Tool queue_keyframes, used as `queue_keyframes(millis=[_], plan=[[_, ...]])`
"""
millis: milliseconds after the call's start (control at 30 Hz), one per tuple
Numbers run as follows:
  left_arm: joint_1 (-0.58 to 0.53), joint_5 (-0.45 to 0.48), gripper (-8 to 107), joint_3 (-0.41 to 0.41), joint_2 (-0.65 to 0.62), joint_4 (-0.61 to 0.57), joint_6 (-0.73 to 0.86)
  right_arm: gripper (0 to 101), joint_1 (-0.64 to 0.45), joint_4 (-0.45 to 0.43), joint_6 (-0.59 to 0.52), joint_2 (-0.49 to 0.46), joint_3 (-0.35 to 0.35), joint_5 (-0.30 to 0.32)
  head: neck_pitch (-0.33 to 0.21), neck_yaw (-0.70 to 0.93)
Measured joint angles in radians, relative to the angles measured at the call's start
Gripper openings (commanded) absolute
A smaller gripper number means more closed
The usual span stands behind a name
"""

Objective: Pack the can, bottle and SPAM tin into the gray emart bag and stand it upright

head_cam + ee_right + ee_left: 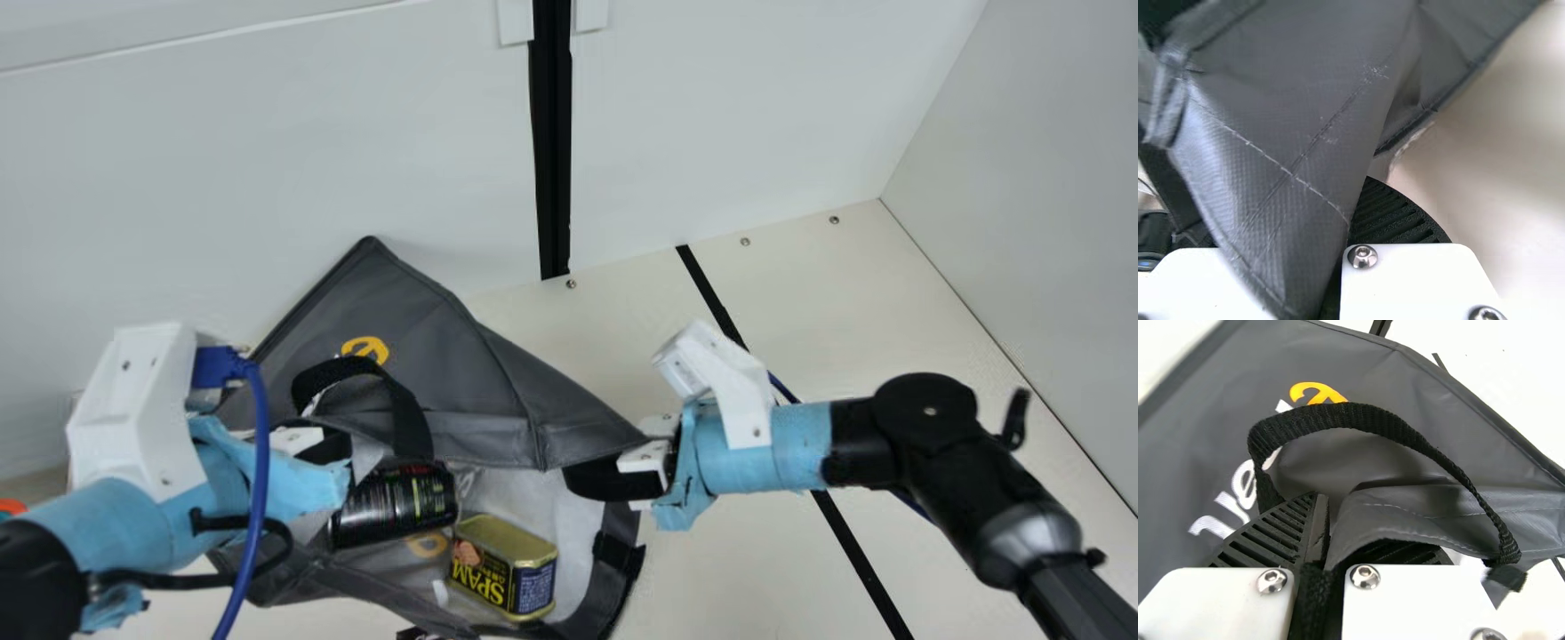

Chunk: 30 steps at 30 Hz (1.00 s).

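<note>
- Nearest, low in the main view, the SPAM tin (502,569) lies inside the open mouth of the gray emart bag (471,382), its label toward the camera and upside down to it.
- Just beyond it, the dark can (396,504) lies on its side in the same mouth, close by the left arm.
- The left end effector (336,446) is closed on the bag's rim; its wrist view has the gray cloth running between its ribbed fingers (1281,530).
- The right end effector (656,443) pinches the rim at the bag's other side, where a black strap (613,480) hangs; in its wrist view the folded cloth covers one finger.
- A black handle (409,413) loops up in front of the bag's far panel.
- That panel rises to a peak behind, with a yellow mark (365,348) on it.
- Under everything is the cream table (871,329), crossed by a black stripe (711,293).
- Farthest off stands the white wall (267,178), a black vertical strip (553,151) down it.
</note>
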Motion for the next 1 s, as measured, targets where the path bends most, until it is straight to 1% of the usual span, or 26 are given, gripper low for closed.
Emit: queue_keyframes(millis=[300,367,467,667,733,900,1000], plan=[[0.015,0.107,-8,-0.139,0.000,-0.013,0.104,0,0.013,0.075,0.149,-0.111,0.004,0.006,0.000,0.002],[0.016,0.129,-8,-0.169,0.000,-0.018,0.129,0,0.019,0.082,0.185,-0.138,-0.003,0.004,0.000,0.002],[0.016,0.169,-8,-0.222,0.002,-0.027,0.157,0,0.029,0.119,0.241,-0.179,-0.016,0.003,0.002,0.000],[0.012,0.241,-8,-0.328,0.018,-0.048,0.217,0,0.047,0.138,0.354,-0.265,-0.062,0.006,0.000,0.002],[0.010,0.267,-8,-0.367,0.024,-0.052,0.233,0,0.050,0.154,0.393,-0.294,-0.083,0.006,0.000,0.002],[-0.004,0.329,-8,-0.470,0.046,-0.067,0.271,0,0.056,0.157,0.482,-0.351,-0.141,0.006,0.000,0.000],[-0.020,0.335,-8,-0.510,0.047,-0.070,0.288,0,0.056,0.161,0.536,-0.380,-0.184,0.007,0.000,0.000]])
